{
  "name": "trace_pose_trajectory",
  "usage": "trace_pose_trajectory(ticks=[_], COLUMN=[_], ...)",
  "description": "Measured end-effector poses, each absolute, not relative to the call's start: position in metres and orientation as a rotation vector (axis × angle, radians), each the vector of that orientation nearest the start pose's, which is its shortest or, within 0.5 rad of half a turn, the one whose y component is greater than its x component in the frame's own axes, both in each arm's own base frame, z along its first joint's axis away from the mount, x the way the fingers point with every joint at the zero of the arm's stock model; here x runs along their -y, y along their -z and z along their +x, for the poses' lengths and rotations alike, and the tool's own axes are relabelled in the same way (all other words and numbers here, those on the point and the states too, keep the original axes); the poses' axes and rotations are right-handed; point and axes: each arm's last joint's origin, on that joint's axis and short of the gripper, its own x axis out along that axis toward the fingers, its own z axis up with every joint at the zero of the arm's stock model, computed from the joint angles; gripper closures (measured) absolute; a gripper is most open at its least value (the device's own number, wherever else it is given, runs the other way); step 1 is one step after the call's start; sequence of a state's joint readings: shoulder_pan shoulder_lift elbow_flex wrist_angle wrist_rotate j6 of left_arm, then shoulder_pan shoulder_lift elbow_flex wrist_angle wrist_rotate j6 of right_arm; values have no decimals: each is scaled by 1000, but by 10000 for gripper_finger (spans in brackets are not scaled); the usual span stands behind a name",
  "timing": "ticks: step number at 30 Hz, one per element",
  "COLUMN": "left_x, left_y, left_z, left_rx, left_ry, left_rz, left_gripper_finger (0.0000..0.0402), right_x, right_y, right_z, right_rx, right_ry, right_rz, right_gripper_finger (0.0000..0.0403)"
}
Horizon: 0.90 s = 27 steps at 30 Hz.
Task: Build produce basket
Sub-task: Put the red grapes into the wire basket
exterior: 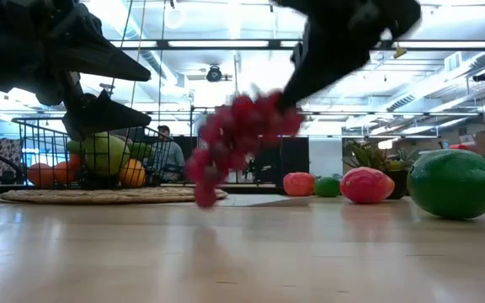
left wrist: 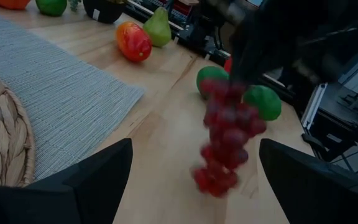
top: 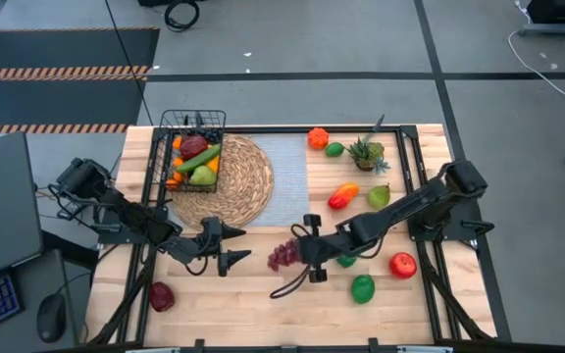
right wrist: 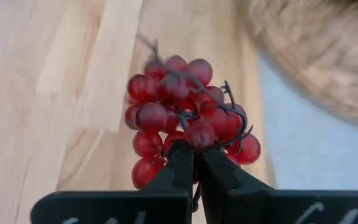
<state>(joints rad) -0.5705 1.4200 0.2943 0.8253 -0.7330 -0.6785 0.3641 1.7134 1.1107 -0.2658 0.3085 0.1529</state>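
Above the worktop point(top: 263, 304), the grape bunch point(exterior: 238, 139) hangs long-axis down, tilted. The right gripper point(right wrist: 194, 158), angled downward, has its jaws clenched on the bunch's stem. The left gripper point(top: 231, 247) waits beside it, jaws spread.

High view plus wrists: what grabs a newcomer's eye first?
The cluster of dark red toy grapes hangs from the shut right end effector, lifted off the wooden table near its middle. Next, the small black wire-mesh basket at the table's far left, already holding several pieces of produce, sits partly on the round woven straw mat. The open left end effector waits beside the grapes.
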Motion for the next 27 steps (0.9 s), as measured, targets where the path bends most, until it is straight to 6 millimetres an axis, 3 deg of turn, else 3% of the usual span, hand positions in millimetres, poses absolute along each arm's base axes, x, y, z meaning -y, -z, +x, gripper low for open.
trace_pose_trajectory(ticks=[7, 17, 27], left_x=[105, 94, 83], left_y=[-146, -193, -204], left_z=[201, 211, 245], left_rx=[-127, 218, 110], left_ry=[-262, -228, -273], left_rz=[-515, -383, -270], left_gripper_finger=[45, 45, 45], right_x=[-111, -91, -76], right_y=[-239, -245, -252], right_z=[323, 327, 338], right_rx=[-697, -683, -597], right_ry=[72, 139, 161], right_rz=[-163, -189, -208], right_gripper_finger=[391, 391, 391])
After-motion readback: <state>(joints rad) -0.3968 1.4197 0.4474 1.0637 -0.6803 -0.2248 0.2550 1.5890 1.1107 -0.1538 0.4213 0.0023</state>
